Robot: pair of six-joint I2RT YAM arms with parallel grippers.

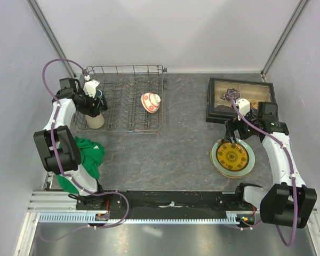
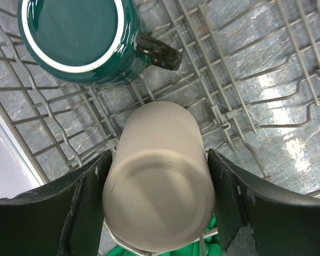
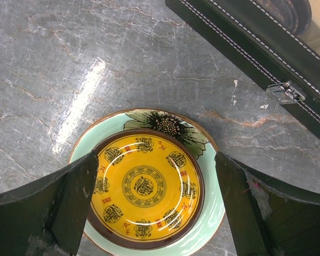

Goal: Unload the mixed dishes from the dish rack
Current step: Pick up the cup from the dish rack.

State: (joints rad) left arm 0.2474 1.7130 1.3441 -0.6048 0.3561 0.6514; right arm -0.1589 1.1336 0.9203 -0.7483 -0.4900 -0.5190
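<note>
The left gripper (image 2: 159, 160) is down over the beige cup (image 2: 160, 202), which stands upside down in the dish rack (image 1: 122, 101) beside the dark green mug (image 2: 77, 34). A finger sits close on each side of the cup, but I cannot tell if they squeeze it. The small red-and-white bowl (image 1: 151, 102) lies in the rack too. The right gripper (image 3: 156, 160) is wide open and holds nothing, above the yellow-gold patterned dish (image 3: 144, 186) on the pale green plate (image 3: 96, 141)
</note>
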